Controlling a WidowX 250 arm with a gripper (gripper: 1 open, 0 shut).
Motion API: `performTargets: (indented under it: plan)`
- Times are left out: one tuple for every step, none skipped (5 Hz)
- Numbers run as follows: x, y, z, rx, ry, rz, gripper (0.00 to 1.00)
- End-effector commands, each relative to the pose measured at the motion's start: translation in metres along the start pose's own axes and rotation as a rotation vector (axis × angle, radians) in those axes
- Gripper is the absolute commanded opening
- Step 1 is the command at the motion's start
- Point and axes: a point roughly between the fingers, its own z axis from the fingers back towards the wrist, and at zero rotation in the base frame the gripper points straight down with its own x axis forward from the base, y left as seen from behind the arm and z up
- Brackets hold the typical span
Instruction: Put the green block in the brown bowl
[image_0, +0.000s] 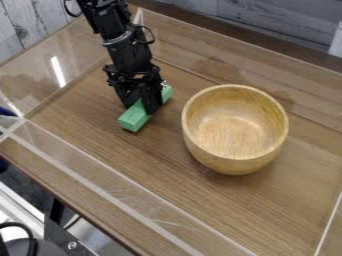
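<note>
The green block (134, 119) is a short bright green bar. It sits between the fingers of my black gripper (139, 100), which points steeply down and is shut on its upper part. The block's lower end pokes out toward the front left, at or just above the wooden tabletop. The brown bowl (230, 158) stands upright to the right of the gripper with nothing inside it. A narrow gap separates its left rim from the block.
The wooden tabletop (120, 175) is fenced by low clear plastic walls along the left (27, 70) and front (94, 170) sides. Behind the table runs a grey and white background.
</note>
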Motion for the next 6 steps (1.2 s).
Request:
performTargets:
  plan:
    - [0.014, -0.001, 0.027, 0.028, -0.046, -0.014, 0.00]
    - [0.021, -0.007, 0.046, 0.022, -0.054, -0.011, 0.00]
    - [0.027, -0.025, 0.074, -0.003, -0.071, -0.066, 0.00]
    - [0.033, -0.051, 0.097, -0.041, -0.071, -0.130, 0.00]
    - [0.027, -0.073, 0.114, -0.083, -0.096, -0.152, 0.00]
    - [0.023, -0.104, 0.126, -0.136, -0.113, -0.179, 0.00]
